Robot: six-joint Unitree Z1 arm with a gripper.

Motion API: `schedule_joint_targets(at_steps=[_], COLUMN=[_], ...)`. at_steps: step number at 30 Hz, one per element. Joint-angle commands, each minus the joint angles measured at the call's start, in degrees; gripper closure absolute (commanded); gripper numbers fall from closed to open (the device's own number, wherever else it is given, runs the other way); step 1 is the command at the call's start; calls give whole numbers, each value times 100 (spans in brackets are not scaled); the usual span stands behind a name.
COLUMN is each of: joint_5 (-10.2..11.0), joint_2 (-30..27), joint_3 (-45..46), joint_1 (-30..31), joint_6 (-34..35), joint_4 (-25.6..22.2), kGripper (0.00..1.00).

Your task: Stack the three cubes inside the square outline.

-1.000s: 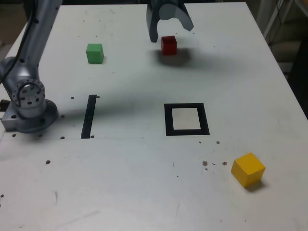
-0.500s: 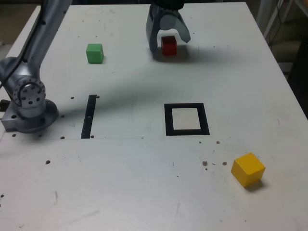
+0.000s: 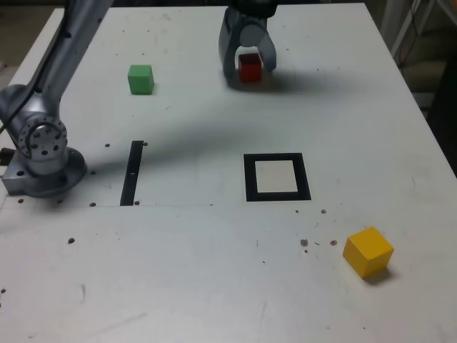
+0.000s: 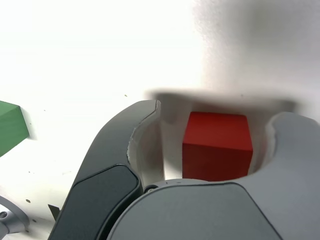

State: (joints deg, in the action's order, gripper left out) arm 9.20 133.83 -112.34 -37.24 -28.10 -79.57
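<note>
The red cube [image 3: 250, 67] rests on the white table at the far middle, between the two fingers of my gripper [image 3: 250, 71]. The wrist view shows the red cube [image 4: 216, 145] deep in my gripper [image 4: 218, 114], the jaws open, with a thin gap on each side. The green cube [image 3: 141, 78] stands far off on the exterior view's left and shows at the wrist view's edge [image 4: 10, 127]. The yellow cube [image 3: 368, 251] lies near the front on the exterior view's right. The square outline [image 3: 249, 177] is at the table's middle with nothing in it.
The arm's grey base [image 3: 43, 153] stands at the exterior view's left edge. A thin black strip [image 3: 132, 172] lies on the table [image 3: 214, 271] beside it. Dark furniture stands beyond the table's right edge.
My gripper came down over the red cube and its jaws narrowed around it. The cubes have stayed where they were.
</note>
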Motion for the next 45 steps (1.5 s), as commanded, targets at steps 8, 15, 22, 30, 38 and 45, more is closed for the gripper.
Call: schedule_joint_targets(at_steps=[8, 15, 22, 30, 38, 45], joint_5=[12, 8, -27, -41, -77, -161], joint_2=[38, 17, -140, -592, -1221, -1656], joint_3=[-14, -6, 30, 452, 1237, 1759], joint_1=[33, 44, 183, 528, 1092, 1736], joint_6=[6, 6, 21, 273, 623, 973], joint_4=[-35, -43, -75, -88, 57, 192], kGripper=[67, 67, 67, 67, 67, 67])
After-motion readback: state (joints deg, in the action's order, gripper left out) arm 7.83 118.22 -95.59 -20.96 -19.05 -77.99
